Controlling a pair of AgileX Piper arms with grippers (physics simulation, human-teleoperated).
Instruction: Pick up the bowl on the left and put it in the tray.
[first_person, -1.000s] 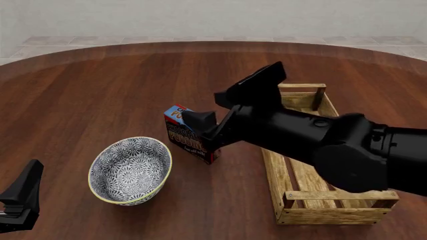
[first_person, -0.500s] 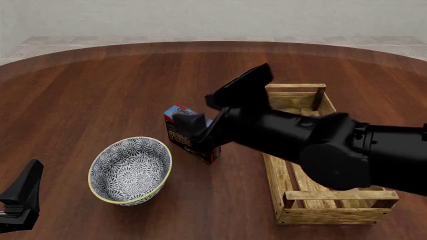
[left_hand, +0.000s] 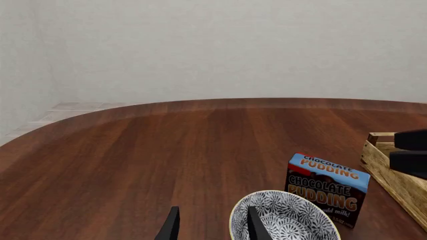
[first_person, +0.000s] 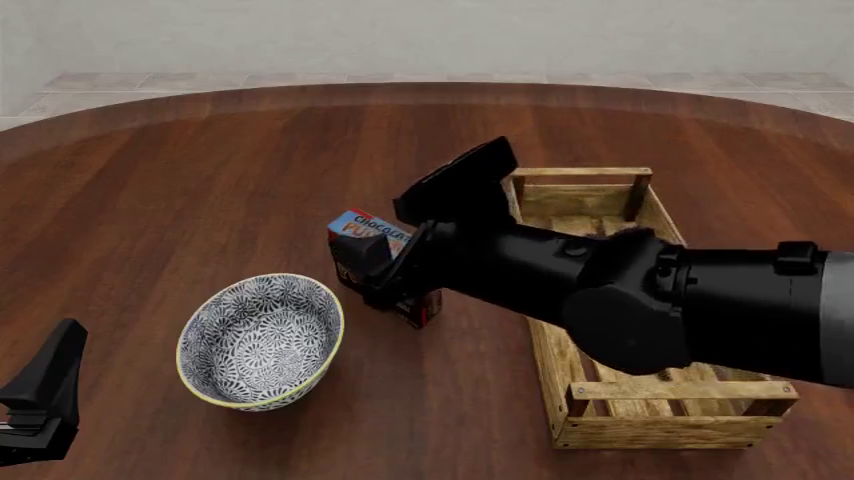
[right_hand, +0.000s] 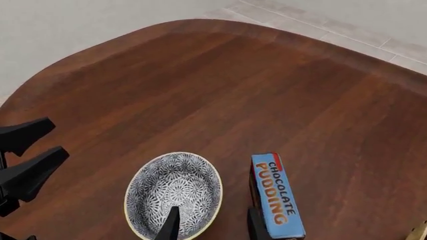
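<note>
Even, bright, sharp renders; faint shadows

in the front view the right arm (first_person: 641, 300) covers the near half of the pudding box (first_person: 360, 232) and part of the tray (first_person: 627, 400). the left gripper (first_person: 34, 405) is cut by the edge. the bowl (left_hand: 283, 220) is cropped in the left wrist view.

Wooden table (first_person: 200, 180) with bowl (first_person: 260, 341), pudding box (left_hand: 327, 188), tray (first_person: 641, 400).

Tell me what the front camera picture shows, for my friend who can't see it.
The right arm's black gripper reaches over a chocolate pudding box toward a blue-and-white bowl. A wooden tray sits right.
</note>
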